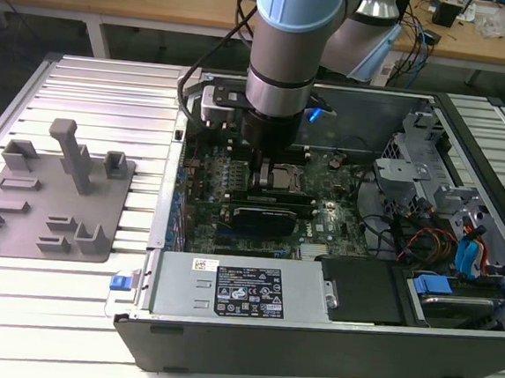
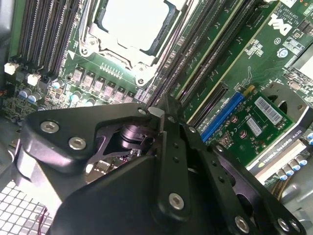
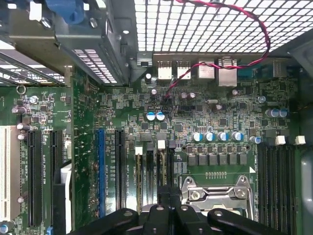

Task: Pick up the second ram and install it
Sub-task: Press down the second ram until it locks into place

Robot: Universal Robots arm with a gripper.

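We saw the hand (image 2: 159, 117), its fingers close together, lowered over memory slots just beside the processor socket (image 2: 129, 22).

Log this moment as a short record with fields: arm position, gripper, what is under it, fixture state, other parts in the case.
arm: reaching down into the open computer case, over the motherboard
gripper: low over the memory slots beside the processor socket
second ram: cannot make out a stick at the fingers
fingers: close together in the second wrist view; what is between them cannot be told
grey fixture: on the table at the exterior view's left, with nothing in its holders
graphics card: seated in the motherboard
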